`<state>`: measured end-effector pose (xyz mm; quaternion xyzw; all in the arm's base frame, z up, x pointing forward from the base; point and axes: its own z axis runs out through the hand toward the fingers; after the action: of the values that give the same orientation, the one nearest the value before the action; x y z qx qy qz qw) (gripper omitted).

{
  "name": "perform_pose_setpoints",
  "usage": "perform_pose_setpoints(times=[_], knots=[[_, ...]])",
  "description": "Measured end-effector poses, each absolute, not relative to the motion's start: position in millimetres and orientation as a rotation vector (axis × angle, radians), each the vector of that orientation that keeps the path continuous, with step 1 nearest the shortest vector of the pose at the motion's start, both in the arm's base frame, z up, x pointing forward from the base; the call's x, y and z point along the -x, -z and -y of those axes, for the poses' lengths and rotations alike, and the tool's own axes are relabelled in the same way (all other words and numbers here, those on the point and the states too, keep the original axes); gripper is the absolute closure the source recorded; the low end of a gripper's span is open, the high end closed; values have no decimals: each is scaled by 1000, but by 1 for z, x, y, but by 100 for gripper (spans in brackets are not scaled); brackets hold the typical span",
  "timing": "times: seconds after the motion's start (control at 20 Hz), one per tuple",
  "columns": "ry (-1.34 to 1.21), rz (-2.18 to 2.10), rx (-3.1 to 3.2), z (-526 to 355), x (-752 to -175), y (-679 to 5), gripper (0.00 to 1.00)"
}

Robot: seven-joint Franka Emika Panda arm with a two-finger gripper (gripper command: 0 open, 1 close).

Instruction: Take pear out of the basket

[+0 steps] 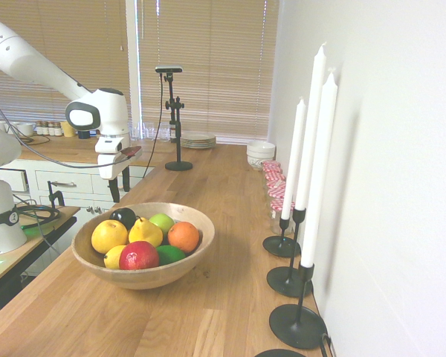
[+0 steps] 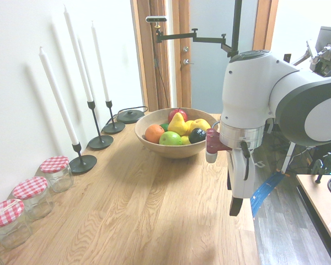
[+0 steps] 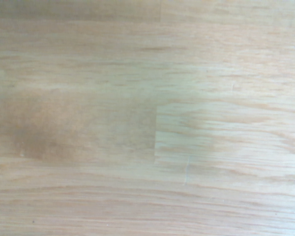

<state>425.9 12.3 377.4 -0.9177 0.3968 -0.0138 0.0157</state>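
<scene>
With its claw (image 1: 120, 186) apart and empty beside the bowl (image 1: 201, 258), I'd have it come over high, then straight down on the yellow pear (image 1: 145, 232) nestled among the other fruit (image 1: 183, 236).

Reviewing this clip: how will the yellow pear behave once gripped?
The smooth yellow pear looks firm, so it probably won't squash. Its tapering, glossy skin may slip between fingers. If dropped on the flat wooden counter, its rounded base would likely roll.
</scene>
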Motion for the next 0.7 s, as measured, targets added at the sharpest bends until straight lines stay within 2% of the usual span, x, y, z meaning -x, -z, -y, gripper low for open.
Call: perform_pose_setpoints(times=[0.25,0.7], knots=[[86,-1247,2863,-11,-433,-391,0],[237,-1304,2807,-4,-446,-519,0]])
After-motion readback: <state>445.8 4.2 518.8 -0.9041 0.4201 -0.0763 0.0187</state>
